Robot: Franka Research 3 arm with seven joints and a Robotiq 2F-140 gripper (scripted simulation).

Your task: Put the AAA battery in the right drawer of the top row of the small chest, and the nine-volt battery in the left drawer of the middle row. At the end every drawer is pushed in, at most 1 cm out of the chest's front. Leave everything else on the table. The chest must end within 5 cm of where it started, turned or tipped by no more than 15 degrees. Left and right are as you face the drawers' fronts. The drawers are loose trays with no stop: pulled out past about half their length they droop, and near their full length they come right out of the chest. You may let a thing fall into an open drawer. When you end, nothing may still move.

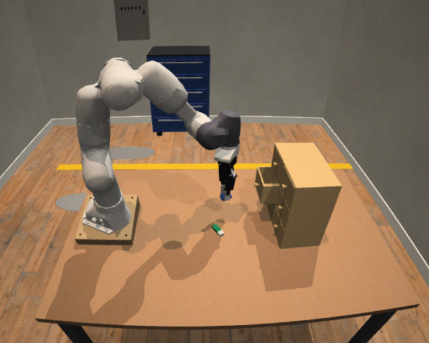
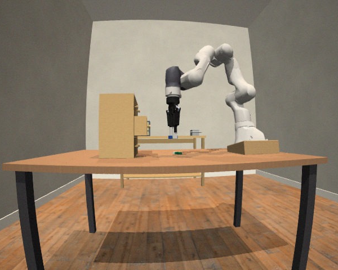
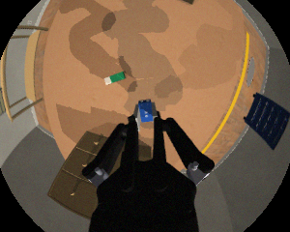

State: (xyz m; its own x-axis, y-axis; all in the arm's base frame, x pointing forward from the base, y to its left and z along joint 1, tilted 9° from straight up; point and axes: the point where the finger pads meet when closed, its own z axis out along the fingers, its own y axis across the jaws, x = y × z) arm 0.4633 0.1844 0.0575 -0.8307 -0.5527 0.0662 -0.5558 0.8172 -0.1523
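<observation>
Wood planking [image 1: 18, 229] [image 2: 151, 197] surrounds a brown-topped table [image 1: 214, 302] [image 2: 163, 169] [image 3: 208, 58]; a yellow floor stripe [image 1: 170, 166] [image 3: 242, 77] and a blue tool cabinet [image 1: 199, 85] [image 3: 268, 121] are noted beyond one edge. Beyond the table in the exterior view stands a light wooden bench [image 2: 169, 140]. The arm [image 1: 120, 88] [image 2: 240, 87] is mounted on a wooden base block [image 1: 81, 240] [image 2: 262, 148]. Its gripper [image 1: 226, 194] [image 2: 173, 135] [image 3: 145, 108] points downward, fingers clamped on the nine-volt battery [image 1: 223, 194] [image 2: 170, 136] [image 3: 145, 111], a blue block whose studded face shows in the wrist view. Battery and fingertips are raised clear of the tabletop, in front of the small chest [image 1: 314, 217] [image 2: 116, 125] [image 3: 70, 181] and apart from it. The chest stands upright, two columns by three rows. The left drawer of the middle row [image 1: 268, 191] [image 2: 140, 125] is pulled partway out and looks level; the other visible fronts appear pushed in. A green block with a white end [image 1: 217, 229] [image 2: 177, 153] [image 3: 117, 77] lies flat on the table between base block and chest, nearer the chest, touching neither. Position of the AAA battery: cannot be told from these views.
</observation>
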